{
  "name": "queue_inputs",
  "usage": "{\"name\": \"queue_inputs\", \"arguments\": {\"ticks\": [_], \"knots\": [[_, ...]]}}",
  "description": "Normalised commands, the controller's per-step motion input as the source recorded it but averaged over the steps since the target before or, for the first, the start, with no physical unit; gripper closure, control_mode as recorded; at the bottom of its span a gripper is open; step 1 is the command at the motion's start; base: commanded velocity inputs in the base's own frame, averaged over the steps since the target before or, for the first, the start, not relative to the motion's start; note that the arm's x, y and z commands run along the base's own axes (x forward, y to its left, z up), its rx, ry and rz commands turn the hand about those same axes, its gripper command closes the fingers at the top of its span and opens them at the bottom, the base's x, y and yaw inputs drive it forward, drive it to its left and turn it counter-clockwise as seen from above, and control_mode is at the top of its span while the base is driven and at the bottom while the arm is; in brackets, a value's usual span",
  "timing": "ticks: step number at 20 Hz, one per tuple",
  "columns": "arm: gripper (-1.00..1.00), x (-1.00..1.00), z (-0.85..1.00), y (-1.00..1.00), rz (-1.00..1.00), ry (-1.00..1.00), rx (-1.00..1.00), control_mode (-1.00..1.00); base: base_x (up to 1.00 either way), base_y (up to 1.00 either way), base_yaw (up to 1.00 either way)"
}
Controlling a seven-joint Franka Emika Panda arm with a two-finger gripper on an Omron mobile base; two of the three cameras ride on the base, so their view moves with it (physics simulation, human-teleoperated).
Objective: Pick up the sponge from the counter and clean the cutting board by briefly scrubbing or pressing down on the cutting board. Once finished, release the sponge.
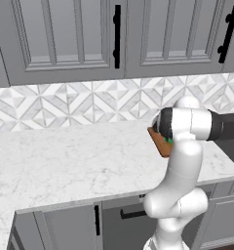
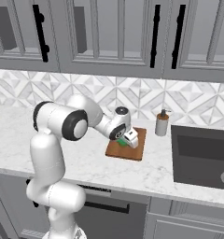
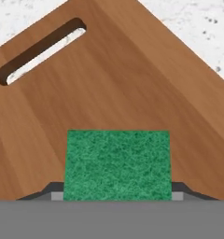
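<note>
Green-topped, the small squarish sponge [image 3: 117, 164] sits clamped in the dark two-finger gripper [image 3: 117, 196], over the flat reddish-brown wooden cutting board [image 3: 109, 84], near the board's slotted handle. Pickup looks done; any remaining scrubbing and the release are left.

The counter [image 1: 75, 161] lies open left of the cutting board [image 2: 132, 150]; a soap bottle [image 2: 161, 123] stands near its right.

A rendered home kitchen.
Grey wall cupboards [image 2: 109, 32], tiled backsplash [image 1: 80, 102], marble counter [image 1: 75, 161], dark sink [image 2: 202, 154], soap bottle [image 2: 162, 123].
</note>
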Motion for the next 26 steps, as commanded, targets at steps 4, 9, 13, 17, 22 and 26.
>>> {"name": "queue_inputs", "arguments": {"ticks": [4, 9, 13, 17, 22, 26], "knots": [[1.00, 0.32, -0.23, -0.40, 0.00, -0.07, 0.00, -1.00, 0.00, 0.00, 0.00], [1.00, 0.27, -0.21, -0.40, 0.00, -0.08, 0.00, -1.00, 0.00, 0.00, 0.00], [1.00, 0.00, -0.18, 0.03, 0.02, 0.00, -0.01, -1.00, 0.00, 0.00, 0.00], [1.00, -0.18, -0.32, 0.27, 0.04, 0.03, -0.06, -1.00, 0.00, 0.00, 0.00], [1.00, -0.40, -0.20, 0.41, 0.07, 0.07, -0.08, -1.00, 0.00, 0.00, 0.00], [1.00, -0.58, -0.06, 0.43, 0.08, 0.04, -0.07, -1.00, 0.00, 0.00, 0.00]]}}
